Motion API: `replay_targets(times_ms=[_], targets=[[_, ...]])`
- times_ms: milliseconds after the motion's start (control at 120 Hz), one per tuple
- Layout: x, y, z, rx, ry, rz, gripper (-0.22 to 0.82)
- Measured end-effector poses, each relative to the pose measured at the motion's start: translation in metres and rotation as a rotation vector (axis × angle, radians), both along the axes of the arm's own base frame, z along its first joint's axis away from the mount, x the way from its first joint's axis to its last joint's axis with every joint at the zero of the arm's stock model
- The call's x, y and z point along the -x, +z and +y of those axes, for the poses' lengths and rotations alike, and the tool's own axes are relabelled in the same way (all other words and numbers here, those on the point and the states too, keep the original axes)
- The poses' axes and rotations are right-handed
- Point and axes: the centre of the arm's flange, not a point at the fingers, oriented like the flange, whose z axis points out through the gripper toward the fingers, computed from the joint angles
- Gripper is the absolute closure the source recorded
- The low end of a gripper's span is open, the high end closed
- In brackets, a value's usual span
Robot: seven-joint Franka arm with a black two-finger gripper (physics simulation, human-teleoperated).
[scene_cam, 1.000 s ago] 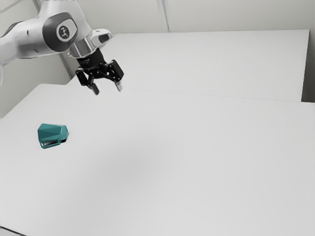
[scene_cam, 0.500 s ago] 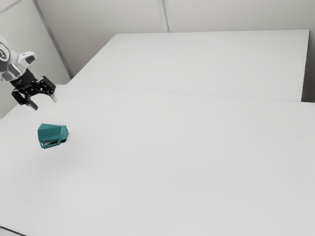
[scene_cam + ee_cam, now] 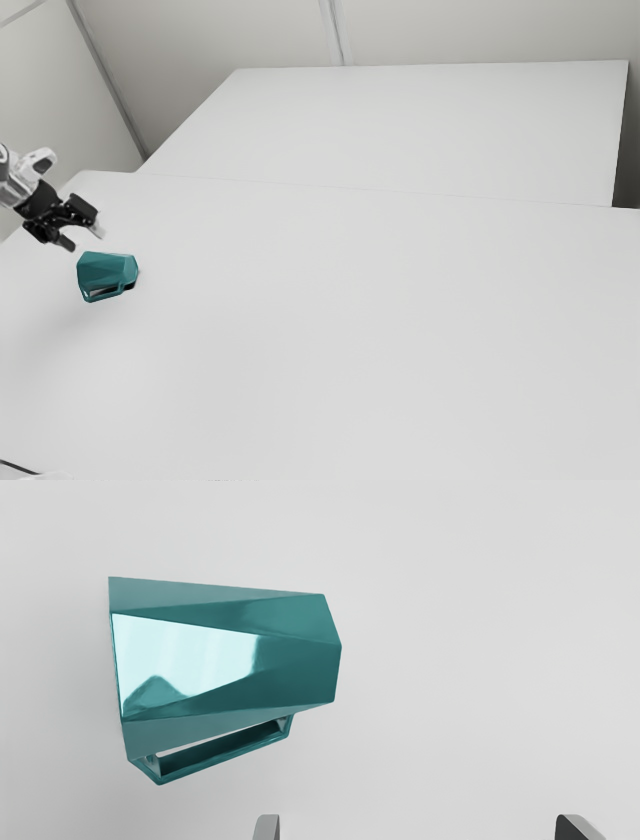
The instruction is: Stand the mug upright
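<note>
White table (image 3: 350,330): mug (image 3: 108,270) on its side, unmoved, exterior view's left. Gripper (image 3: 83,238) spread wide, holding 0 items, now lower in frame, nearer mug.

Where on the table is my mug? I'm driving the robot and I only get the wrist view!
Observer: The mug lies near the exterior view's left, on the white table.

Operator: Cool! And where's my robot's grabby part?

Observer: In the exterior view, the gripper shows higher than the mug and a little farther left.

Operator: What's way at the back of the room?

Observer: A pale wall, with an upright seam in it.
</note>
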Motion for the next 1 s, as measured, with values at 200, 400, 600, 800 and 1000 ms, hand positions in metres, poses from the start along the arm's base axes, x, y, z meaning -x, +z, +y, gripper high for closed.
replay_targets(times_ms=[200,400,600,800,1000], targets=[[0.01,-0.03,0.036,0.022,-0.021,-0.016,0.0],[0.013,-0.051,0.071,0.072,-0.011,-0.061,0.0],[0.004,-0.075,0.095,0.158,-0.003,-0.116,0.0],[-0.011,-0.092,0.108,0.217,-0.021,-0.159,0.0],[-0.006,-0.105,0.124,0.299,-0.001,-0.204,0.0]])
